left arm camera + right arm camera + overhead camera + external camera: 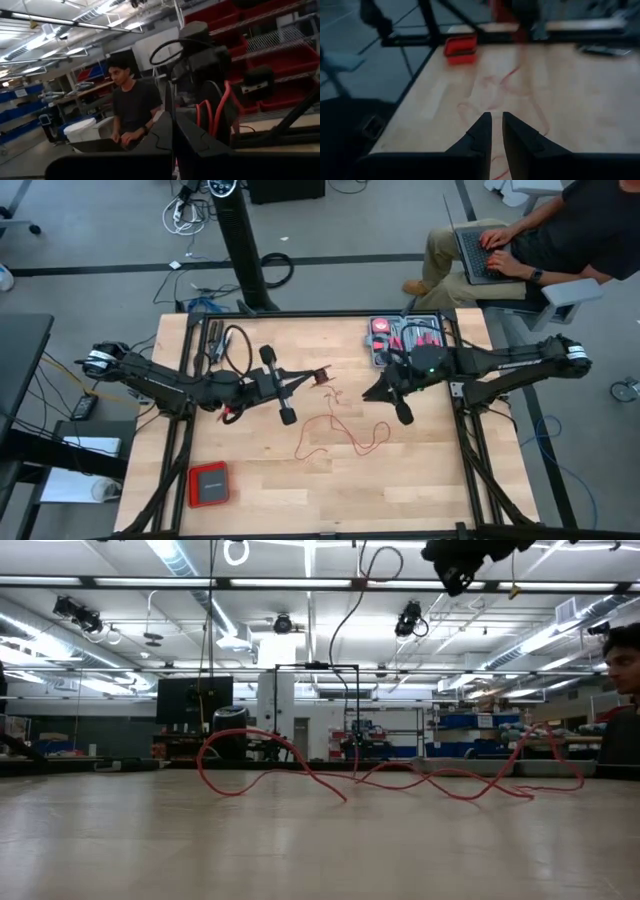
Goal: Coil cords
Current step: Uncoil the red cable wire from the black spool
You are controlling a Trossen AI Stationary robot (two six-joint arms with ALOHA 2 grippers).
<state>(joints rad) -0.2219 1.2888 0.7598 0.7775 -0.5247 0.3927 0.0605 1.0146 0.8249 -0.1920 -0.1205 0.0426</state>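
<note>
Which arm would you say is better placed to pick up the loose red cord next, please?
Probably the right: its gripper hovers well above the red cord loops on the table; the left gripper sits beside the cord's far end.

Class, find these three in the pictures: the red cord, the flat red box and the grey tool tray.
red cord (340, 432), high view, middle of its loose run on the table.
flat red box (209, 483), high view, centre of its lid.
grey tool tray (378, 358), high view, its left rim.
</note>
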